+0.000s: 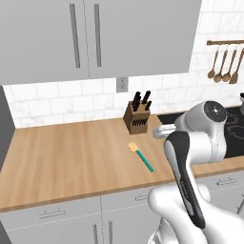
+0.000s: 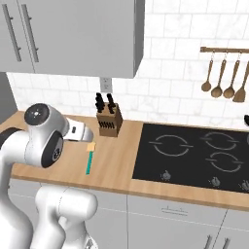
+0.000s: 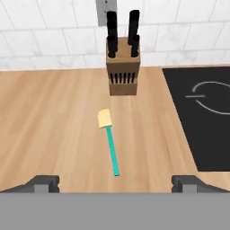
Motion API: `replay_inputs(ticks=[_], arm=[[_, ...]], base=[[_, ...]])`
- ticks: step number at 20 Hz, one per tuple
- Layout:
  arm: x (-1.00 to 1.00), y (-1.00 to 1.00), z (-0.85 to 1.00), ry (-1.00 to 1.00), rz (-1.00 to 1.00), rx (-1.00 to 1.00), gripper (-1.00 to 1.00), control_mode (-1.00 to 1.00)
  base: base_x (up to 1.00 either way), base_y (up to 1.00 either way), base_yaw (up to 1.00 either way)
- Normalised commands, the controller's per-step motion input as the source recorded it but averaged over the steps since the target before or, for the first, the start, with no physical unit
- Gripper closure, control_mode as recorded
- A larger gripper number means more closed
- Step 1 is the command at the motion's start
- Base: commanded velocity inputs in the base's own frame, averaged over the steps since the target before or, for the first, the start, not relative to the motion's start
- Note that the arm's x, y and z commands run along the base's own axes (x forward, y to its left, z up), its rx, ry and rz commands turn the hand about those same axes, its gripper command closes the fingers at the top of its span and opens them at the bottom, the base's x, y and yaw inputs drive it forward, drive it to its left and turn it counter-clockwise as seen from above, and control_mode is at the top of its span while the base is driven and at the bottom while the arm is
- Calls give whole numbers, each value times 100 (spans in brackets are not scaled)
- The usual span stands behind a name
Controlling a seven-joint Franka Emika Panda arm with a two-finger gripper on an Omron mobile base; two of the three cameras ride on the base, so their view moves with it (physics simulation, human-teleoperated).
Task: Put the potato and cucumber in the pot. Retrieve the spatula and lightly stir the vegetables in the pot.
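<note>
spatula [image 3: 108, 140]: flat on the wooden counter [image 3: 49, 121], just in front of the knife block [image 3: 122, 72], teal handle, tan blade
gripper [image 3: 115, 183]: fingers wide apart, nothing held, above the handle's near end
tip: probably best dropping straight onto mid-handle
room: white tile wall, black cooktop [image 2: 194, 155] beside

Rightmost hanging utensil [image 1: 234, 71] edge-cropped, perhaps the spatula

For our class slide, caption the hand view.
Open tool above a teal-handled spatula, before a knife block.
</note>
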Motion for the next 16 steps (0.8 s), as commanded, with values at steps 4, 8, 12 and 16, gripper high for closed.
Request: replay_inputs(ticks=[4, 8, 12, 16], arm=[[11, 2, -29, 23, 4, 0, -100, -100], [52, 4, -63, 37, 1, -1, -100, -100], [10, 10, -56, 15, 0, -2, -100, -100], [25, 10, -61, 21, 0, 0, -100, -100]], base=[[0, 0, 0], [0, 0, 0], [0, 0, 0], [0, 0, 0]])
